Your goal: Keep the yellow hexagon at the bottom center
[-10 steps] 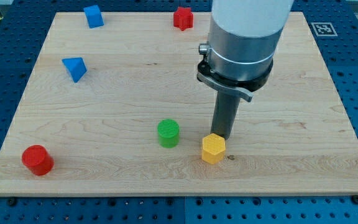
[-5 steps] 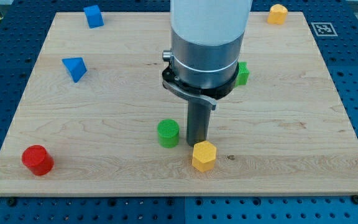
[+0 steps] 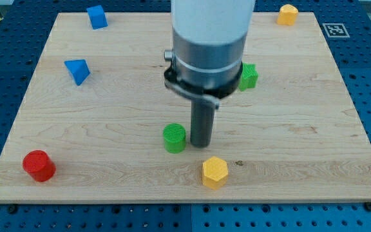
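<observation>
The yellow hexagon [image 3: 214,172] lies near the bottom edge of the wooden board [image 3: 314,129], a little right of centre. My tip [image 3: 201,144] rests on the board above and slightly left of the hexagon, with a clear gap between them. The tip stands close beside the right of the green cylinder [image 3: 174,138].
A red cylinder [image 3: 38,165] sits at the bottom left. A blue wedge [image 3: 77,70] and a blue block [image 3: 96,16] are at the upper left. A green block [image 3: 248,76] shows partly behind the arm. A second yellow block [image 3: 288,13] is at the top right.
The yellow hexagon has slid down and a little left toward the bottom edge. My tip moved left, then drew back away from the hexagon.
</observation>
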Robot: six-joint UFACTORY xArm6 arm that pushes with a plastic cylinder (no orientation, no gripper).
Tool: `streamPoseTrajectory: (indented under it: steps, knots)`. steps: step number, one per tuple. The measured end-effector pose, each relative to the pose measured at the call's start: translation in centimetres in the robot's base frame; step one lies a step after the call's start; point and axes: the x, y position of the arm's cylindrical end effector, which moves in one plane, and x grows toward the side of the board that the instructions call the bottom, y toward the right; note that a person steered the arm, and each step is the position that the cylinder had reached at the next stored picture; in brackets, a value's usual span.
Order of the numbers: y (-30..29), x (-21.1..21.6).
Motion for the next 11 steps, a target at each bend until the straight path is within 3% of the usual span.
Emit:
streamPoseTrajectory:
  steps: [1, 3, 7, 9, 11]
  knots:
    - [2.0, -0.3]
    - [4.4, 9.6]
    - [4.3, 9.8]
    - [5.4, 4.4]
    - [4.8, 2.8]
